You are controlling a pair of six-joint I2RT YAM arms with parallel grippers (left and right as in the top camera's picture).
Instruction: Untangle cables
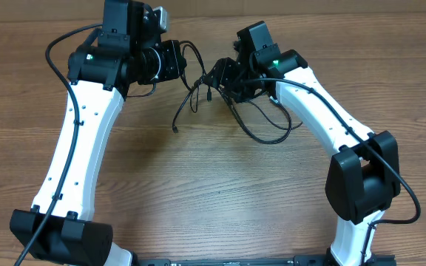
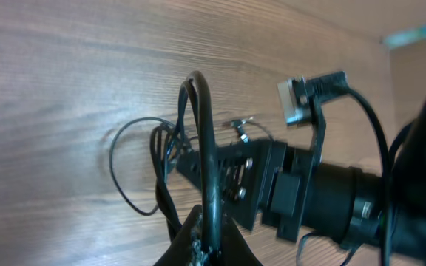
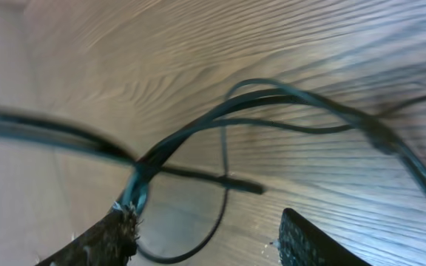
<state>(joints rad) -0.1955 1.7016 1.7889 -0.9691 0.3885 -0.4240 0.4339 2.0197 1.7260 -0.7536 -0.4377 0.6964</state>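
The left tool [image 2: 209,250] is pinched together on the cables [image 2: 204,148]. One strand rises straight out of its tips, and I judge this grip is meant to anchor one side of the tangle while the other arm works. Facing it, the right tool [image 3: 205,240] has its fingers apart. A doubled strand lies against one fingertip [image 3: 113,233], but nothing is clamped between the two, so it looks placed to take a second strand.

Between the two tools the cords seem lifted off the surface. Farther out, slack loops and a loose end [image 1: 174,130] lie on the bench [image 1: 213,192], mostly just beside the right arm.

The bench is brown wood-grain, smooth, with a soft glare. Little of the room shows, only a blurred pale strip past the bench's edge in the left wrist view.
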